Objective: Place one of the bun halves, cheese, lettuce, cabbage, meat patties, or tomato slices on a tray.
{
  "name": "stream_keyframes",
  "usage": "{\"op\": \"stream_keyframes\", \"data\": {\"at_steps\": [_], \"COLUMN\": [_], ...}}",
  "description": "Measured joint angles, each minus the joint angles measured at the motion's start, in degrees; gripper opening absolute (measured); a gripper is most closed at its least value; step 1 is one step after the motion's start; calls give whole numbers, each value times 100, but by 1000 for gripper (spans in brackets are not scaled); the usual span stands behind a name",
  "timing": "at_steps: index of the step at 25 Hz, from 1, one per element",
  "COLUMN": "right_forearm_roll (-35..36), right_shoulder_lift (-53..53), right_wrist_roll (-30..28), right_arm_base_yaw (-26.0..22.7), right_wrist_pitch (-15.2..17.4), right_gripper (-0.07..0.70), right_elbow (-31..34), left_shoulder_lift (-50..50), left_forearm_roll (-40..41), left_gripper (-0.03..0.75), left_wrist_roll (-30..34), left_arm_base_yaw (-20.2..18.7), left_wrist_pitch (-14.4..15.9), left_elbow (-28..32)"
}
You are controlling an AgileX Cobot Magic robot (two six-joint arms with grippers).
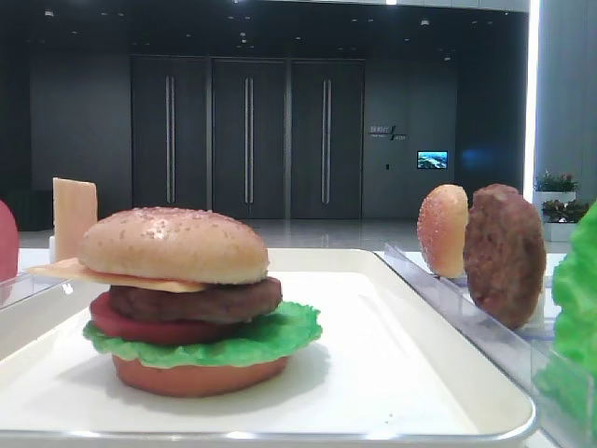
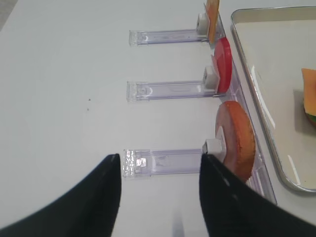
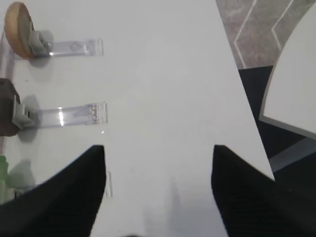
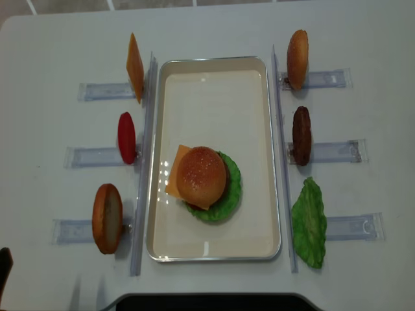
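Sitting on the white table, the tray carries a finished burger in its near half: seeded bun top over a cheese slice, then patty, tomato, lettuce and the bottom bun. Over to the right pincer now, hovering above bare table, its two dark fingers spread well apart with nothing between them, and the tray lies out of its view. Ahead and to its left stand the clear racks, with a spare patty upright at the left edge, an orange speckled bun further on, and a sliver of green leaf nearest the left finger. The left pincer is spread wide too, empty, poised over the near end of a rack. Just ahead to its right a reddish bun stands on edge almost touching the right finger, a spare tomato beyond it, a cheese slice furthest, and the tray rim runs along the right side.
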Motion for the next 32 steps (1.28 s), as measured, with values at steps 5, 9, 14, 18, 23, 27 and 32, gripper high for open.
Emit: {"op": "stream_keyframes", "data": {"at_steps": [5, 9, 14, 18, 23, 27, 32], "right_forearm_roll": [-17, -24, -19, 18, 65, 69, 71], "right_shoulder_lift": [-590, -1085, -1688, -2115, -2457, -2558, -2565], "right_wrist_roll": [135, 271, 459, 570, 562, 545, 534], "right_arm_base_yaw": [0, 0, 0, 0, 0, 0, 0], "right_wrist_pitch": [14, 18, 42, 57, 50, 16, -200], "right_gripper": [440, 440, 440, 440, 437, 435, 433], "right_elbow": [109, 631, 1550, 1981, 2048, 2054, 2119], "left_shoulder_lift": [0, 0, 0, 0, 0, 0, 0], "left_forearm_roll": [0, 0, 0, 0, 0, 0, 0], "left_gripper": [391, 391, 391, 391, 391, 391, 391], "left_wrist_roll": [0, 0, 0, 0, 0, 0, 0], "left_arm_base_yaw": [0, 0, 0, 0, 0, 0, 0], "left_wrist_pitch": [0, 0, 0, 0, 0, 0, 0], "left_elbow": [0, 0, 0, 0, 0, 0, 0]}}
